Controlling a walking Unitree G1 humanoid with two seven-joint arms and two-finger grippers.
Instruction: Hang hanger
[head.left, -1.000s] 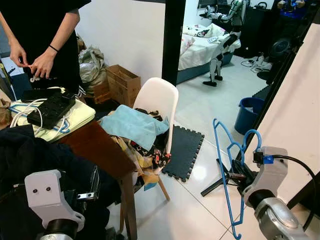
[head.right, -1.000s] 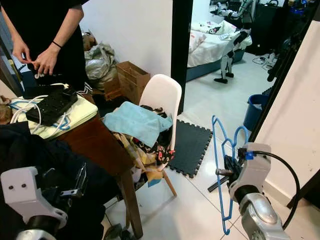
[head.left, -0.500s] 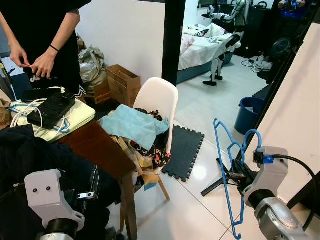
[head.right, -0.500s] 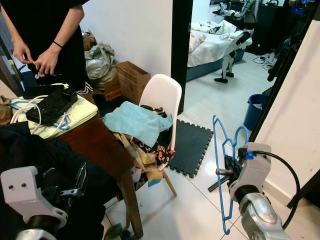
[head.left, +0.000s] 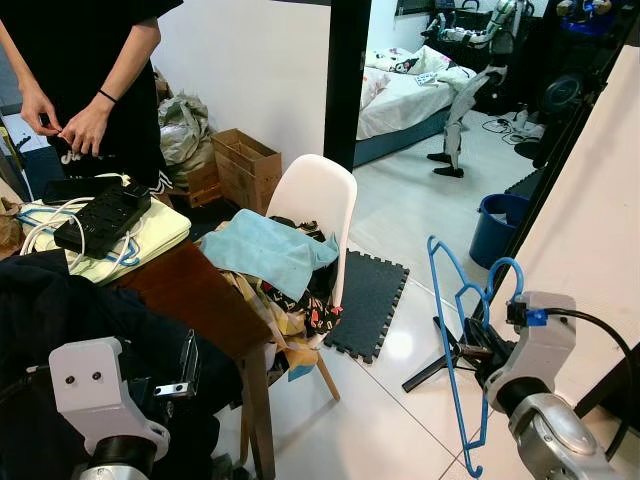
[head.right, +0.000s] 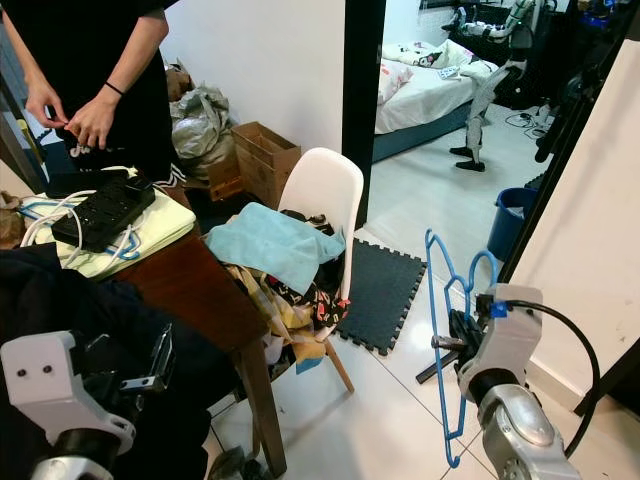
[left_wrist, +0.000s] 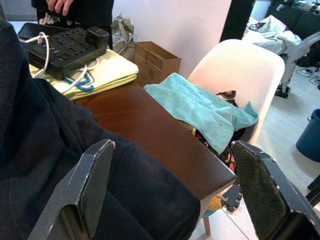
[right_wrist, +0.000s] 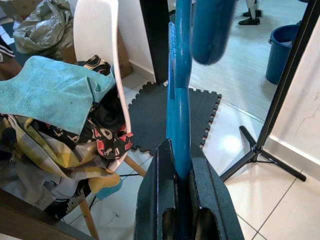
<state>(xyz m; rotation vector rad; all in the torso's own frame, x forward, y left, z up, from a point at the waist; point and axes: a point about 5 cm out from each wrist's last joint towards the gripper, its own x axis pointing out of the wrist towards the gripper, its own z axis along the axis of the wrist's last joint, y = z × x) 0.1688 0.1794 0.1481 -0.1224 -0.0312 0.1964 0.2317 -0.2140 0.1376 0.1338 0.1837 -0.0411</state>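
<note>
We see open white tile floor (head.left: 400, 210) running from our right side to the far doorway, bounded on the right by a white panel (head.left: 590, 220) and on the left by a white chair (head.left: 318, 200) heaped with clothes under a light blue towel (head.left: 265, 250). A dark foam mat (head.left: 367, 303) lies just right of the chair, and a black tripod leg (head.left: 435, 365) crosses the floor near our right hand (head.right: 452, 338). That hand is clamped on the blue hanger (head.left: 450, 330), which stands upright over the open floor left of the white panel, its hook above the fingers (right_wrist: 160, 200). Our left hand (left_wrist: 175, 200) is spread wide and holds nothing, above dark clothing (left_wrist: 45, 150) on the brown counter (head.left: 190, 290). A person (head.left: 90, 60) stands at the far left beside a black power strip (head.left: 105, 215).
</note>
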